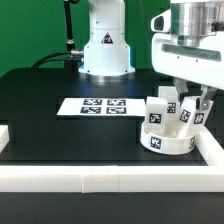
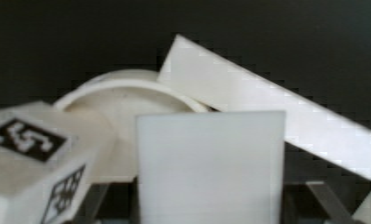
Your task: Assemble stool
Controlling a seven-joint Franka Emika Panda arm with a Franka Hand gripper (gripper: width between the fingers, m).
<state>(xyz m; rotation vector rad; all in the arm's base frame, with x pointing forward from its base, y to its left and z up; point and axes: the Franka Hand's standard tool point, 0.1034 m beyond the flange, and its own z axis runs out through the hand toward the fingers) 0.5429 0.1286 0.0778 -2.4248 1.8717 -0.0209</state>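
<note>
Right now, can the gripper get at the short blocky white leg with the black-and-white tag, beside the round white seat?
Probably not yet: the gripper looks shut on another white leg, so it would have to release that first. The tagged leg itself lies uncovered, close by.

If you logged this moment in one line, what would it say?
gripper: shut on leg | seat: by corner rail, leg over it | marker board: flat on table
</note>
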